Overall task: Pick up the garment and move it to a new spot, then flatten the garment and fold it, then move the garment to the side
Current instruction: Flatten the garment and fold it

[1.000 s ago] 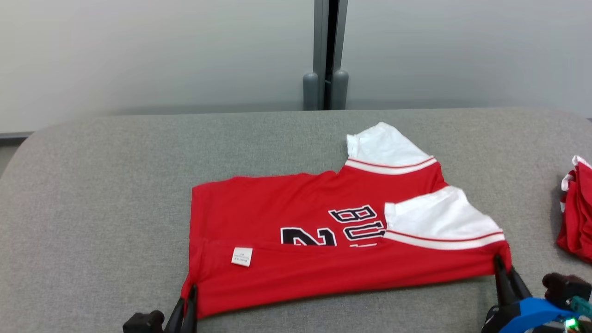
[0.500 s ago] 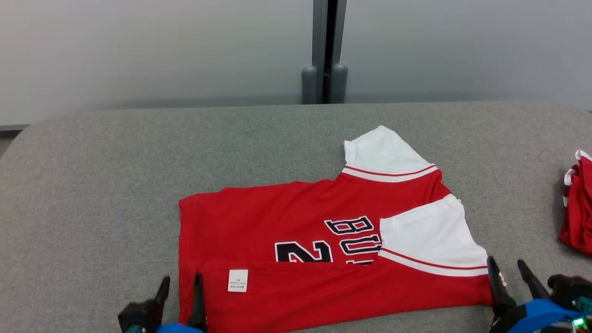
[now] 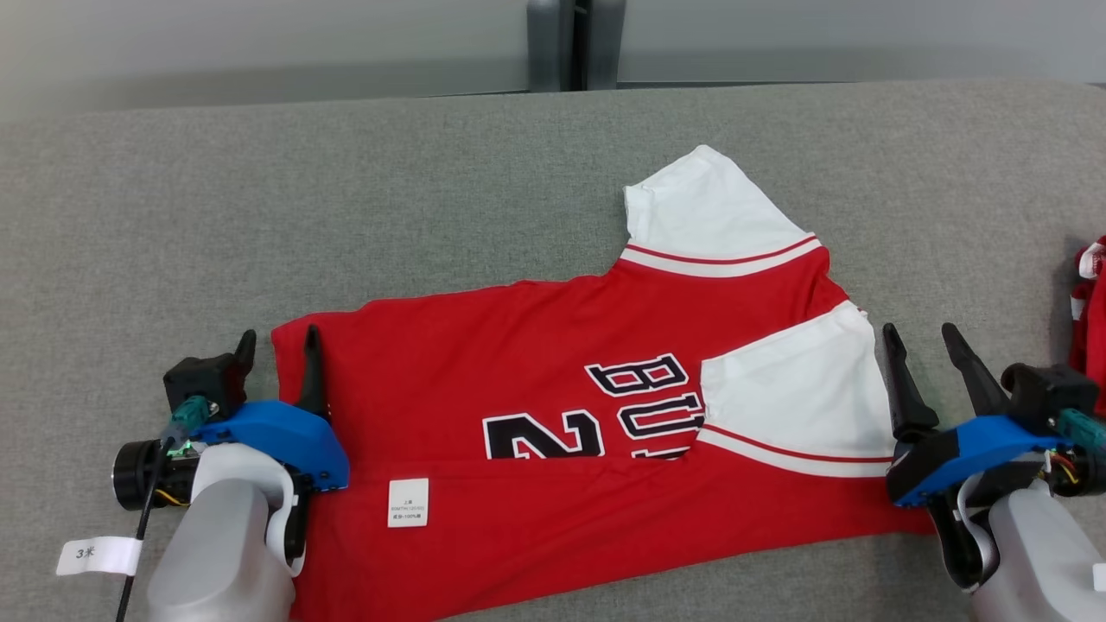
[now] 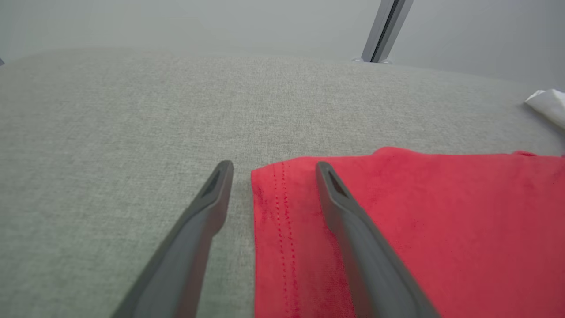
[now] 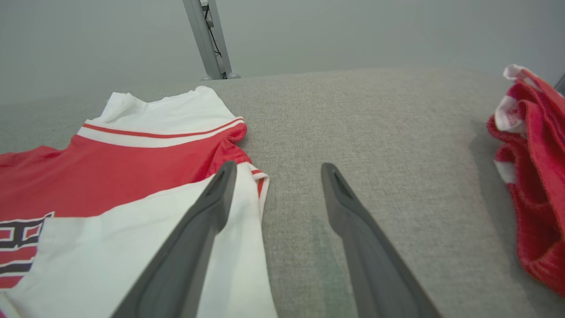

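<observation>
ITEM: garment [image 3: 536, 371], red jersey, white sleeves, black lettering.
LOCATION: flat on grey table [image 3: 432, 173], directly nearside of the post [image 3: 566, 43]; hem end to post's left, sleeve end to post's right. Near long edge turned over, care label [image 3: 408, 503] showing; first lengthwise fold judged done.
TOOLS: left gripper [image 3: 278, 345], near-left of post, fingers apart, nothing held; straddles the hem [image 4: 269, 212], one finger above red cloth, other above bare table. Contact w/ cloth: cannot tell. Right gripper [image 3: 918, 341], near-right of post, fingers apart, nothing held; one finger over edge of near sleeve [image 3: 795, 389], other over bare table.
ALSO: second red garment [image 3: 1090, 320], far right of post, bunched, well apart from item.
HANDLING (est.): thin knit, light, limp, zero stiffness; sags and creases if lifted by one pt. Not fragile. Probably drags on the cloth-covered table, so lift, don't slide.
GRIP PTS (est.): both ends at once, at hem corner and at sleeve/shoulder end; pinch all layers together, else folded flap likely falls open.
</observation>
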Robot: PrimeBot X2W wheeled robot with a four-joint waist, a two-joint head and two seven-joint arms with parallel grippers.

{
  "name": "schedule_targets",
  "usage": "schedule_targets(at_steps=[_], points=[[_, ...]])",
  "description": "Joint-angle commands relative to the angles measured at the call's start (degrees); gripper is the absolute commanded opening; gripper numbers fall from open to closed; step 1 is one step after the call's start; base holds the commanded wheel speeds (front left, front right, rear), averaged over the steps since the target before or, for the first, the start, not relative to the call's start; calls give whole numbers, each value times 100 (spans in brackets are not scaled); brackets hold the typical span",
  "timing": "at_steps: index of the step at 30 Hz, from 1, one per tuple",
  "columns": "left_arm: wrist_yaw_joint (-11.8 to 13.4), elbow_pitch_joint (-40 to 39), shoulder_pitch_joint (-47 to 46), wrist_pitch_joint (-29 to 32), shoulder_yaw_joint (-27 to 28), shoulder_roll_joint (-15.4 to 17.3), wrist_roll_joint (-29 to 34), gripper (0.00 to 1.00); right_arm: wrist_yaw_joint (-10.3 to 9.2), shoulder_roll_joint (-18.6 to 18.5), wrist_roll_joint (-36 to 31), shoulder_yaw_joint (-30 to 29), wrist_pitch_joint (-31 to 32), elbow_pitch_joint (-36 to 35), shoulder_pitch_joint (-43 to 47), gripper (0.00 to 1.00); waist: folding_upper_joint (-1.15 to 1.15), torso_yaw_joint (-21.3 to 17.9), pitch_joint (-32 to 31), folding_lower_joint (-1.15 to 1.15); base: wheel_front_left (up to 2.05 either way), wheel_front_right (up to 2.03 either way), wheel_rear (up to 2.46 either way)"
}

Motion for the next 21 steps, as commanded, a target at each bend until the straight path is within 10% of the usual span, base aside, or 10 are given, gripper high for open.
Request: schedule_targets(at_steps=[1,8,9,11,21], points=[[23,292,-235,46,11,67,-4,100,-2,-47,12,76,-1,12,-189,100,0,-41,83,-1,0,0,0],[6,1154,-687,28,-66,65,2,100,-1,-103,138,384,0,19,-590,100,0,-123,257,-1,0,0,0],[-17,1215,-720,24,-83,55,5,81,-1,-123,168,425,0,28,-646,100,0,-118,272,-1,0,0,0],[-24,1313,-773,3,-116,33,16,0,-2,-181,200,527,7,68,-773,100,0,-92,290,-1,0,0,0],[-94,484,-1008,-64,-385,-91,263,0,-2,-627,444,966,1171,534,-2002,100,0,382,452,-1,0,0,0]])
